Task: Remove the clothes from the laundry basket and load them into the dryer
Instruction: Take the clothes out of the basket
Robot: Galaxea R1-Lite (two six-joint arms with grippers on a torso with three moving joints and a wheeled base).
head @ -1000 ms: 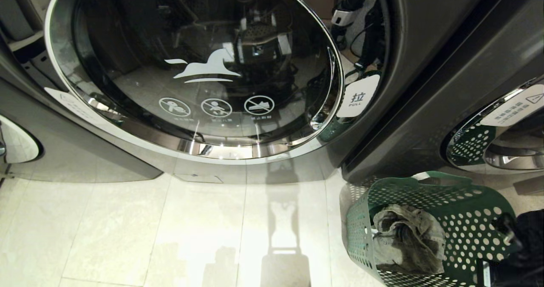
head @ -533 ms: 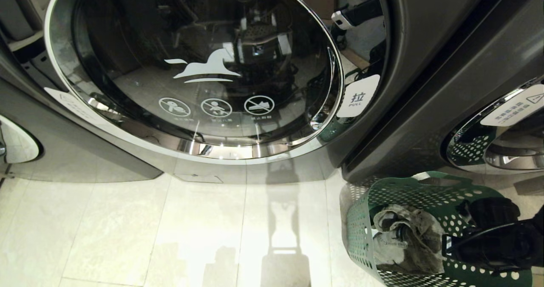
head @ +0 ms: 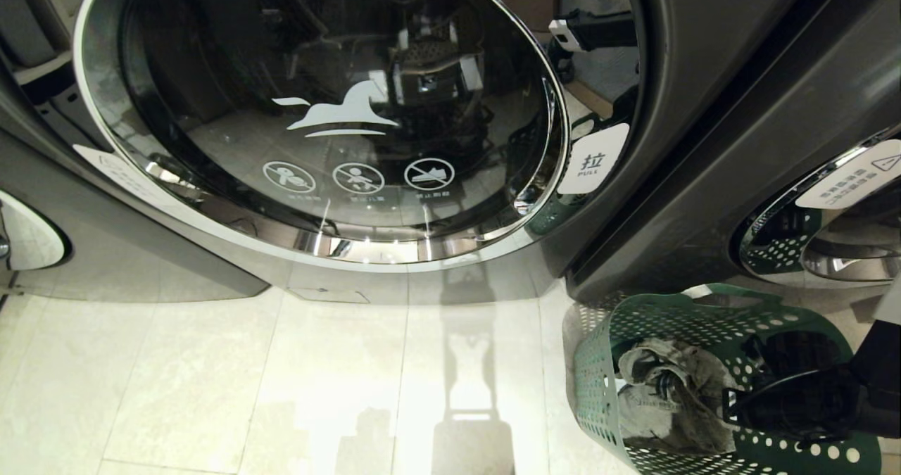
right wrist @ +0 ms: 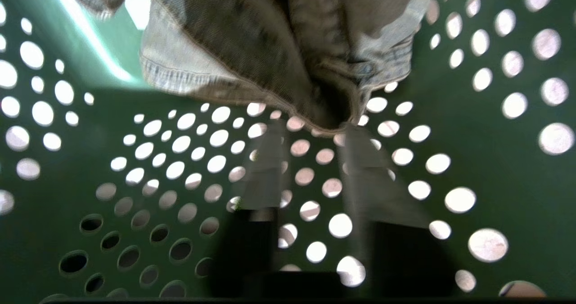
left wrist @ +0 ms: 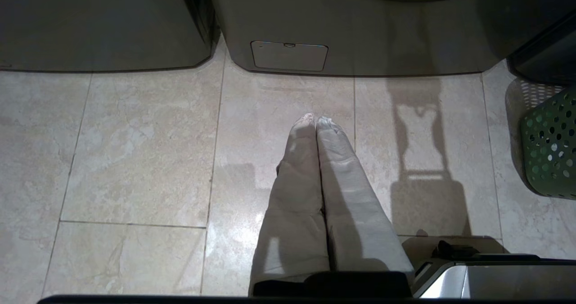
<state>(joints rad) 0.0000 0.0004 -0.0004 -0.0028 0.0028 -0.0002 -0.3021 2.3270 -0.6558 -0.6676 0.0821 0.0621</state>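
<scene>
Clothes lay crumpled in the green laundry basket, which stood on the tiled floor at the robot's right, below the dryer with its round glass door shut. Only one pale, denim-like bundle could be made out.

Right gripper was inside the basket, fingers spread with a clear gap, tips just short of the cloth's lower fold; nothing pinched. In the head view the arm reached in over the basket's right rim.

Left gripper hung over bare floor, fingers pressed together, holding nothing, well apart from the basket.

Step in hand, as judged: the reach for the first garment; no grasp made. Next move likely calls for pushing the spread fingers on into the fold, closing on a good bunch of fabric, then lifting clear of the rim. The door would need opening before anything goes in.
</scene>
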